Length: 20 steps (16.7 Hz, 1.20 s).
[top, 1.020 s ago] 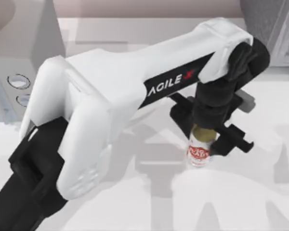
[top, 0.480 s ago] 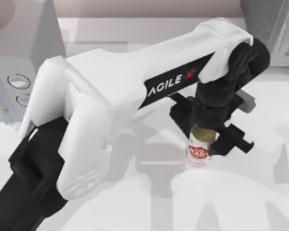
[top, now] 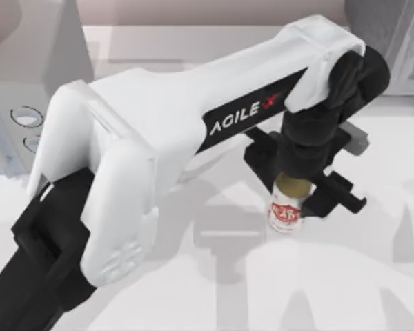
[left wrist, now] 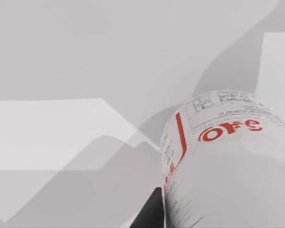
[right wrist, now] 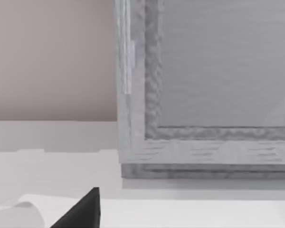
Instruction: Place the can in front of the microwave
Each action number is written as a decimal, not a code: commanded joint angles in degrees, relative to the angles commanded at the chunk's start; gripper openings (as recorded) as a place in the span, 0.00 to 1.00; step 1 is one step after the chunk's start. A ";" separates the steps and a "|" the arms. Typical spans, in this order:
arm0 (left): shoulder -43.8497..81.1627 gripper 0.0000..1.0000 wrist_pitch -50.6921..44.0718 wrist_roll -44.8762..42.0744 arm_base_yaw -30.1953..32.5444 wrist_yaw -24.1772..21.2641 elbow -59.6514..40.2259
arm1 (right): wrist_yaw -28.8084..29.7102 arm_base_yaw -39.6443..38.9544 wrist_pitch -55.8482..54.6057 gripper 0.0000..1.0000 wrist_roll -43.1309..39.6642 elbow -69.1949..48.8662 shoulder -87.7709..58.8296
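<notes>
left gripper (top: 298, 181) | crept a bit toward the table's far edge | can (top: 287, 211) went with it, clamped

White table (top: 372, 276) carries the microwave (top: 27, 62) and a speckled grey box (top: 393, 41)

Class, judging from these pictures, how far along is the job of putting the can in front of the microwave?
Done: the left tool has come down over the can from above, and in the top view appears shut on it. In hand: the can is upright near the table's middle, seemingly just lifted. Left: carrying it to the top view's left and setting it before the microwave and its dials. The right arm appears idle.
</notes>
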<state>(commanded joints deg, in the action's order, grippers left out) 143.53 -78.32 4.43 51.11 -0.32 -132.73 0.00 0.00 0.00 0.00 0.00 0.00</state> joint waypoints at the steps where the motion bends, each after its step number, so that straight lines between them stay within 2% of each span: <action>1: 0.12 0.00 -1.50 0.02 0.04 0.03 -1.83 | 0.00 0.00 0.00 1.00 0.00 0.00 0.00; 6: 2.02 0.00 -8.51 0.08 0.22 -0.03 -9.68 | 0.00 0.00 0.00 1.00 0.00 0.00 0.00; 12: 1.27 0.00 -8.96 0.65 0.84 -0.47 -7.94 | 0.00 0.00 0.00 1.00 0.00 0.00 0.00; 16: -4.89 0.00 -11.78 2.77 0.02 -2.33 2.59 | 0.00 0.00 0.00 1.00 0.00 0.00 0.00; 20: -16.74 0.00 -14.13 1.55 -8.97 -4.57 21.52 | 0.00 0.00 0.00 1.00 0.00 0.00 0.00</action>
<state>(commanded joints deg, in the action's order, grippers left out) 126.79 -92.45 5.98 42.14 -4.89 -111.21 0.00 0.00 0.00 0.00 0.00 0.00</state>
